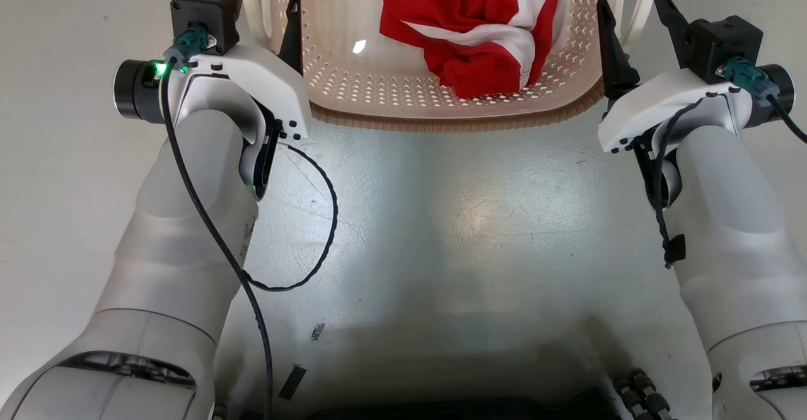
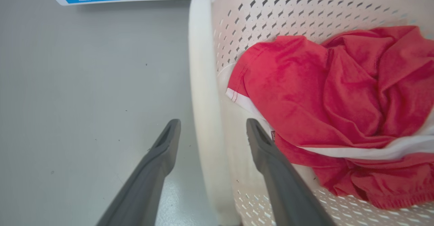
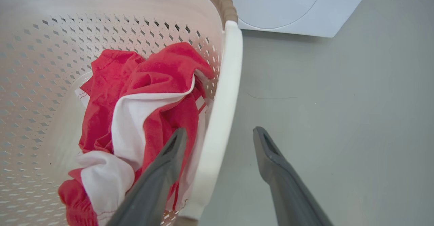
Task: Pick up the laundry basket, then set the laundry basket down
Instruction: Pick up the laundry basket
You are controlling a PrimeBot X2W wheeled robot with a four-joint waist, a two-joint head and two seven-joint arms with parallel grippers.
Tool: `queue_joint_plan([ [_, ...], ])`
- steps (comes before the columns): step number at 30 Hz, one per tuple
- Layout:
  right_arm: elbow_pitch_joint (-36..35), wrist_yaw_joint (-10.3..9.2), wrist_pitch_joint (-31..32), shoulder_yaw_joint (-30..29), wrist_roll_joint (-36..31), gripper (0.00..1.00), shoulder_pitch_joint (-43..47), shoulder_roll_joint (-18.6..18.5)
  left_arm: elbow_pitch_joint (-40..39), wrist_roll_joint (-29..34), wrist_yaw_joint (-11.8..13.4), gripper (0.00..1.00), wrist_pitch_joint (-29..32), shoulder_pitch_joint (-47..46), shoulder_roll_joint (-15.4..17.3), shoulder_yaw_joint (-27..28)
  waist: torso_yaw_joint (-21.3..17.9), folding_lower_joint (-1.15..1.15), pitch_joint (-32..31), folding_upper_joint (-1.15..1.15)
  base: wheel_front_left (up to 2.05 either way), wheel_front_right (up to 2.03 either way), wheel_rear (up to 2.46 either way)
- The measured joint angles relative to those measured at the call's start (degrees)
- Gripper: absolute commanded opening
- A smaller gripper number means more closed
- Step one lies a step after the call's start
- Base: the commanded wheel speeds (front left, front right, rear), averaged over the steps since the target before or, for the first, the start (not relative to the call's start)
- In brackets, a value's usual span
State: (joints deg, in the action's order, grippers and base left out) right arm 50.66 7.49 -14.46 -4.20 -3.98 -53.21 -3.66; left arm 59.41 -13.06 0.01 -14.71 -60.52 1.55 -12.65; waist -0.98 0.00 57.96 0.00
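Both the left gripper (image 2: 213, 141) and right gripper (image 3: 219, 133) are gaping wide, empty, each straddling a handle (image 2: 200, 66) of the laundry basket (image 1: 454, 120). Judging: closing both together before lifting is keeping it level.

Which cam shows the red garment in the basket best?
Left wrist view: the red garment is largest there, folds and white trim clear, though it runs off the right edge. Right wrist view has a finger across it; head view cuts off its top.

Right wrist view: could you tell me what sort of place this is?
Likely a laundry area: a white round-doored washing machine beyond the cream perforated plastic laundry basket of red-and-white clothing.
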Motion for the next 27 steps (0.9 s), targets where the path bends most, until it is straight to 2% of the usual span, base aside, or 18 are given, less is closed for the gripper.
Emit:
queue_joint_plan([
  [16,0.7,0.0,0.0,-0.1,0.2,1.0,0.0,0.0,0.3,0.0,0.0,0.98,0.0,0.0,0.0,-0.4,-0.2,0.0,-0.1,0.0,0.0,0.0,0.0],
  [17,0.8,0.0,0.0,-0.1,0.3,1.0,0.0,0.0,0.4,0.0,0.0,0.89,0.0,0.0,0.0,-0.4,-0.2,0.0,-0.1,0.0,0.0,0.0,0.0],
  [18,1.1,0.0,0.0,0.0,0.8,1.0,0.0,0.0,0.6,0.0,-0.1,0.48,0.0,0.0,0.0,-0.5,-0.2,0.0,-0.1,0.0,0.0,0.0,0.0],
  [19,1.8,0.0,0.0,0.6,1.6,0.0,0.0,-0.1,1.3,-0.1,-0.7,0.0,0.0,0.0,0.0,-0.8,-0.2,0.0,-0.2,0.0,0.0,0.0,0.0],
  [22,2.4,0.19,-0.2,2.9,3.0,0.0,0.0,0.2,1.9,-0.1,-0.6,0.0,0.0,0.0,0.0,-1.3,-0.2,0.0,-0.3,0.0,0.0,0.0,0.0],
  [24,2.6,-0.42,-0.4,2.6,3.5,0.0,0.0,1.0,1.7,-0.4,0.4,0.0,0.1,0.0,-0.5,-1.0,-0.3,0.0,-0.3,0.0,0.0,0.0,0.0],
  [27,3.7,-0.42,-0.5,2.4,3.6,0.0,0.0,1.0,1.7,-0.5,0.4,0.0,0.1,0.0,-0.7,-1.0,-0.3,0.0,-0.6,0.0,0.0,0.0,0.0],
])
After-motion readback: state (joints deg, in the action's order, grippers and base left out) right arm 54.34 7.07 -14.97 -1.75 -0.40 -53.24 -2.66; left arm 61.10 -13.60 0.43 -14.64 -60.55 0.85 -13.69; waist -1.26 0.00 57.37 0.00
